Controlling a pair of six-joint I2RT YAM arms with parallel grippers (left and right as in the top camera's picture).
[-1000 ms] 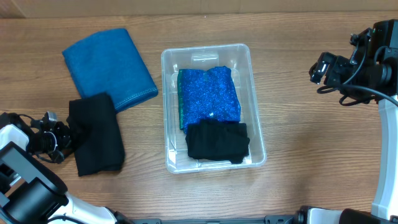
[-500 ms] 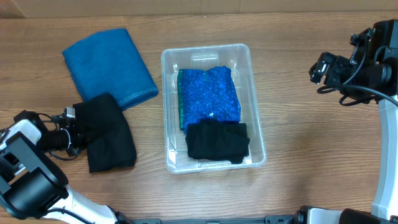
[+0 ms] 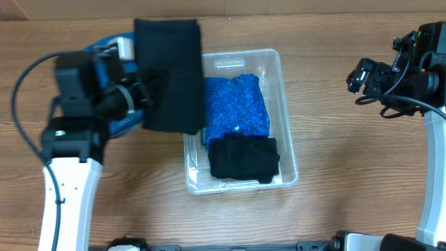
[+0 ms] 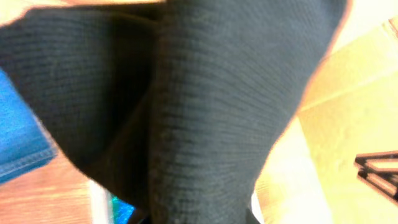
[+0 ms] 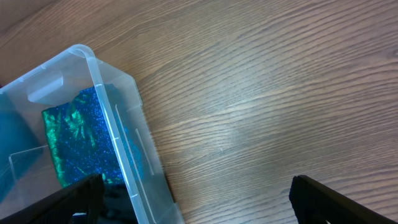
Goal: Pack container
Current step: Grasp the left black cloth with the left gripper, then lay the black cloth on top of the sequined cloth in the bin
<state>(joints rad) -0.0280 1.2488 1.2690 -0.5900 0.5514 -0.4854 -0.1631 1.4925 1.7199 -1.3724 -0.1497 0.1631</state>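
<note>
Inside the container (image 3: 279, 90), at its near end, a folded black cloth (image 3: 244, 159) lies flat and fills most of the width. Touching that cloth on its far side, a glittery blue cloth (image 3: 237, 104) covers the middle of the floor, with a green edge along its left side. A strip of bare clear plastic shows at the container's far end.

Over the container's left rim and far-left corner, the left gripper (image 3: 141, 93) holds a second black cloth (image 3: 171, 73) up off the table (image 3: 348, 160). Its jaws are clamped on the cloth's left edge, and the cloth hangs as a long dark panel that hides part of the rim. In the left wrist view this knit fabric fills about half the picture, so the fingers themselves cannot be seen there.

Left of the container, mostly under the left arm, lies a blue towel (image 4: 15, 130).

Well to the right of the container, level with its far half, the right gripper (image 5: 199, 205) hangs above bare wood with its jaws spread wide and nothing between them.
</note>
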